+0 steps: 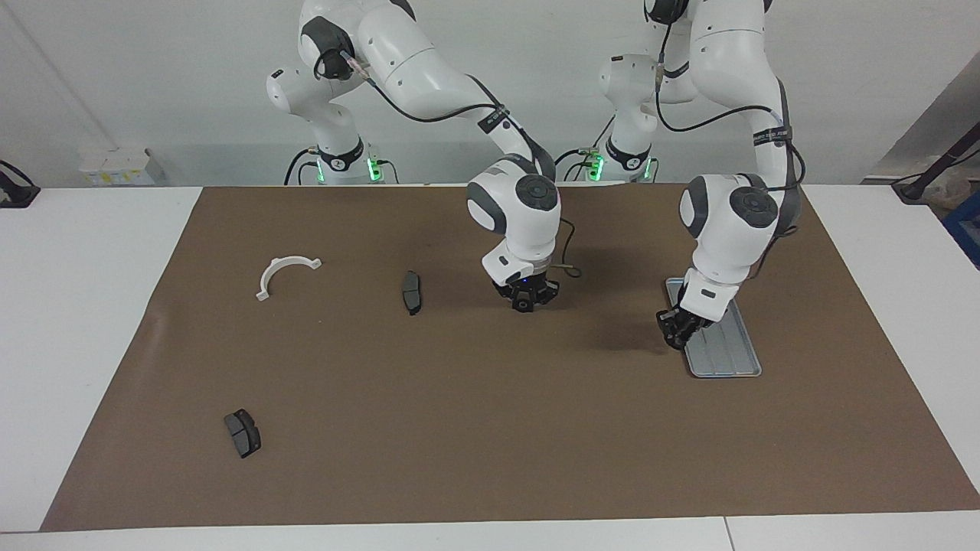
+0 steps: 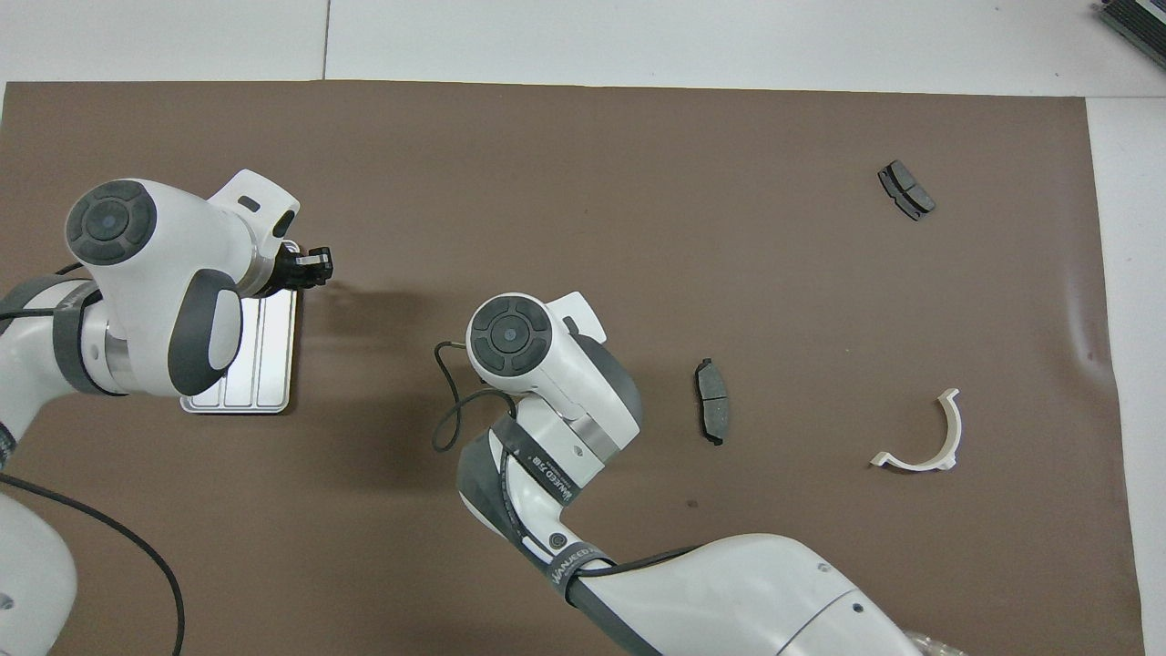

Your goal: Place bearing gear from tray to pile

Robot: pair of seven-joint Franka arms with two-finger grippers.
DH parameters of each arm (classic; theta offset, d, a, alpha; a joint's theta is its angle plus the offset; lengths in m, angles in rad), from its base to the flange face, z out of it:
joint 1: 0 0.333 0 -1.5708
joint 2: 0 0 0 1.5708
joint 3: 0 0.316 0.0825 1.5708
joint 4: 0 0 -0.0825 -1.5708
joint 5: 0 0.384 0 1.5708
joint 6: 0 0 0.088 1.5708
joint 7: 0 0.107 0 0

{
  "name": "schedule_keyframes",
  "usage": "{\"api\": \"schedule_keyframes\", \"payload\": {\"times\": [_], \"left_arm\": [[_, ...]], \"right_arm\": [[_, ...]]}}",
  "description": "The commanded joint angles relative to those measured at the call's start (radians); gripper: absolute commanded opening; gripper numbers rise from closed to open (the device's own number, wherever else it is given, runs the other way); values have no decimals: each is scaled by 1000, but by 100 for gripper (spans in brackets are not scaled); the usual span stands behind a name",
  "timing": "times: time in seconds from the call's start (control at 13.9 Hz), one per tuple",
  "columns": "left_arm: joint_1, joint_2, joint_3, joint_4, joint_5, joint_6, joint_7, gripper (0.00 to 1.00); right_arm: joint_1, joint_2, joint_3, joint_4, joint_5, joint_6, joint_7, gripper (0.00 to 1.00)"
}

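Note:
My right gripper (image 1: pixel 523 303) is down at the brown mat in the middle of the table, closing on a small black bearing gear (image 1: pixel 523 306); in the overhead view its own wrist hides it. The silver tray (image 1: pixel 727 360) (image 2: pixel 264 364) lies toward the left arm's end, partly covered by the left arm. My left gripper (image 1: pixel 674 334) (image 2: pixel 316 267) hangs over the tray's rim on the side toward the middle, fingertips a little apart; whether anything is between them I cannot tell. The pile is a white half-ring bracket (image 1: pixel 285 274) (image 2: pixel 925 437) and two dark brake pads (image 1: pixel 411 291) (image 1: pixel 243 432).
A thin black cable (image 2: pixel 451 410) loops off the right wrist just above the mat. The brown mat (image 1: pixel 490 428) covers most of the white table. One brake pad (image 2: pixel 711 401) lies close beside the right arm; the other brake pad (image 2: pixel 905 189) is farther from the robots.

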Motion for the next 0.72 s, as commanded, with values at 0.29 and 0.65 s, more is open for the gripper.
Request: {"api": "schedule_keyframes", "payload": {"times": [0.29,0.65], "left_arm": [[-24,-11,12,-12,-1,-11,-12,0],[-153,-12,12,-9,1,-13,-171,0]], "right_arm": [[-21,-63,-2,-49,-10,18,-47,0],[-169,-262,-2,-265,-2,29,-229,0]]}}
